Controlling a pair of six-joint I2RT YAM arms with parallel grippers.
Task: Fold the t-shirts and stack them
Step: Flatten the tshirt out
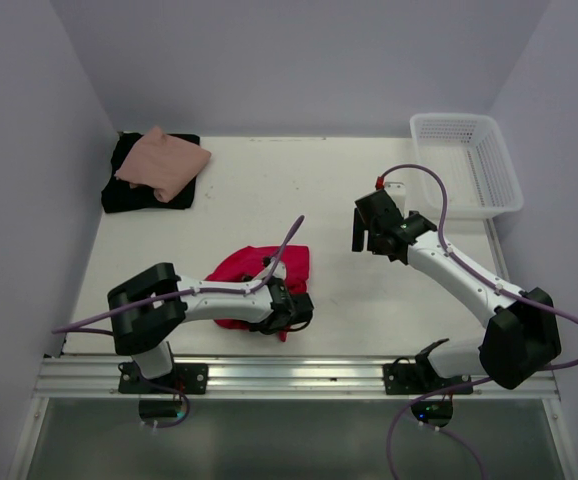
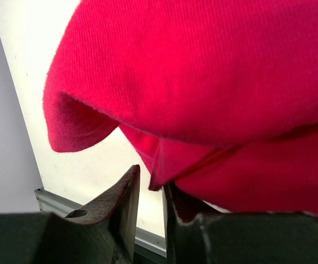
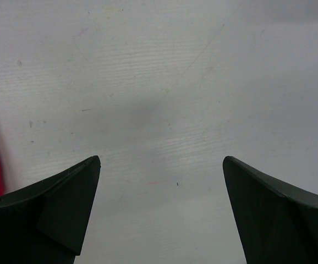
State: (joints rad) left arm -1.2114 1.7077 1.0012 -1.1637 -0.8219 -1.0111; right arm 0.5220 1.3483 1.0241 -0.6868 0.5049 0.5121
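Red up front: the red t-shirt (image 1: pixel 289 262) lies crumpled on the bench (image 1: pixel 269 190) near its front edge, left of centre, and the left jaws are right down at its near side. From the left wrist view the red t-shirt (image 2: pixel 203 82) bulges over the two dark fingers (image 2: pixel 123 209), a folded hem dipping to the mouth of the narrow slot between them. The left jaws are nearly together, but I cannot tell whether they actually pinch that hem. Over on the right, the right jaws are spread wide with nothing between them, hovering over bare bench between the red shirt and the white lattice basket (image 1: pixel 454 118) in the far right corner. Far left corner: the salmon-pink t-shirt (image 1: pixel 164 162), folded, sits on top of the folded black t-shirt (image 1: pixel 134 190), well apart from both arms.
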